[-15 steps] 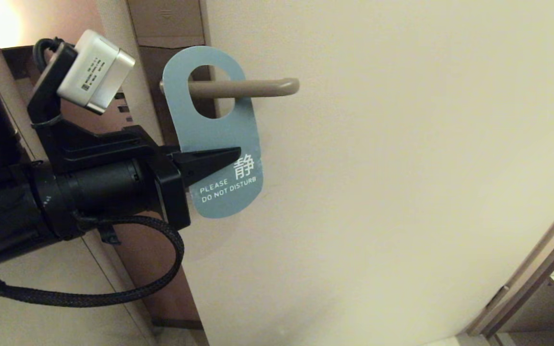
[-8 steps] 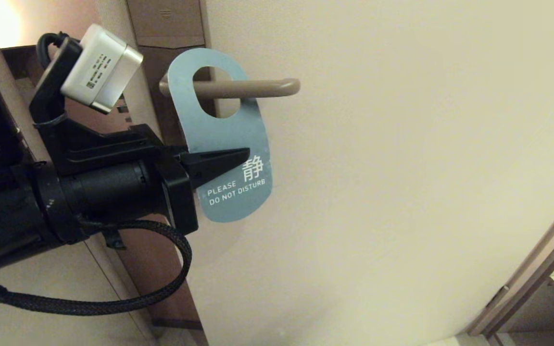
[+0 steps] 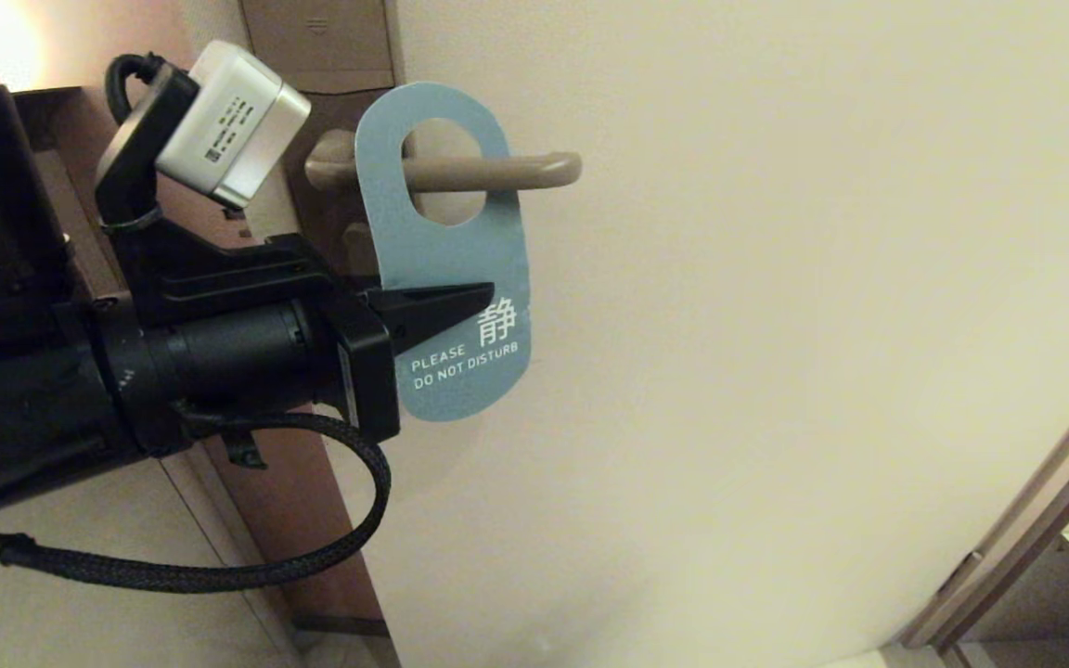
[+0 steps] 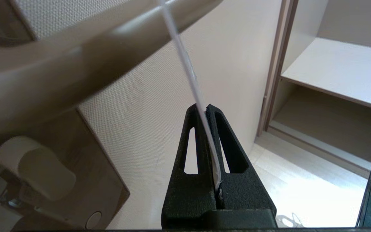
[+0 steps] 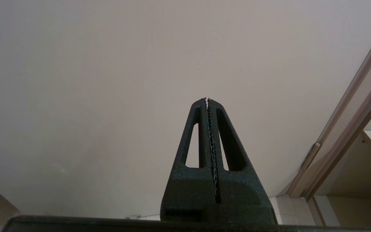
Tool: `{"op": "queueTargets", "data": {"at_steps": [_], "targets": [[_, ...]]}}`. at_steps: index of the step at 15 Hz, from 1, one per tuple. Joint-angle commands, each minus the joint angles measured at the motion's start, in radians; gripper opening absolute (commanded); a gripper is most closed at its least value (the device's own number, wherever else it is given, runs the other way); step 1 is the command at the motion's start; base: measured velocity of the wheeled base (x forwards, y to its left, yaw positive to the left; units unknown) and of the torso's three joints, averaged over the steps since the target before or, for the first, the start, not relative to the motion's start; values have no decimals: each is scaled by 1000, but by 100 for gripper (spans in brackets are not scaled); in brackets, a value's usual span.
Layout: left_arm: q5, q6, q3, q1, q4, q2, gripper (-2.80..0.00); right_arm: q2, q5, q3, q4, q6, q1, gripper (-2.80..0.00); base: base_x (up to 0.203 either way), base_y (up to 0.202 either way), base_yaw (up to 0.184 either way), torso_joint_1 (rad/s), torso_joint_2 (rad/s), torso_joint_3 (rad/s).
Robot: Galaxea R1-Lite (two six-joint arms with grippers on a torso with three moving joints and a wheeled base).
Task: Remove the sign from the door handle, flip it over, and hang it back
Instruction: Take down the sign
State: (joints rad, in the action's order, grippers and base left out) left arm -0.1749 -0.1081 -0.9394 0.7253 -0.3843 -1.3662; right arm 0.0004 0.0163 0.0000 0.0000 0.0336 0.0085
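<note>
The left gripper (image 3: 483,295) is pinching the blue sign's (image 3: 460,250) left edge in the lower middle, its hole looping the door handle (image 3: 488,171), while the right gripper (image 5: 207,100) is resting closed.

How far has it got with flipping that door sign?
Done: the left gripper is shut on the sign, clamping its lower part. In hand: the sign's hole is around the door handle, blue "do not disturb" side facing out. Left: slide it off the tip, turn it over, rehang. The right gripper sits shut and empty, away from the handle.
</note>
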Motion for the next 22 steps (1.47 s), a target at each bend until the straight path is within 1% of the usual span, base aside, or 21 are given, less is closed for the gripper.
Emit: {"op": "queueTargets", "data": {"at_steps": [1,2,4,11,15,17,22], "targets": [[11,-1,-13,0,1,-18,-280,0,1,0,0,0,1,-280,0,0,0,0,0,0],[28,-1,-18,0,1,-23,-280,0,1,0,0,0,1,-280,0,0,0,0,0,0],[40,-1,-19,6,1,-34,-280,0,1,0,0,0,1,-280,0,0,0,0,0,0],[52,-1,-24,-2,-4,-52,-280,0,1,0,0,0,1,-280,0,0,0,0,0,0],[63,-1,-66,-15,-4,-83,-280,0,1,0,0,0,1,-280,0,0,0,0,0,0],[92,-1,-90,-16,-4,-106,-280,0,1,0,0,0,1,-280,0,0,0,0,0,0],[103,-1,-125,-15,-4,-134,-280,0,1,0,0,0,-1,-280,0,0,0,0,0,0]]}}
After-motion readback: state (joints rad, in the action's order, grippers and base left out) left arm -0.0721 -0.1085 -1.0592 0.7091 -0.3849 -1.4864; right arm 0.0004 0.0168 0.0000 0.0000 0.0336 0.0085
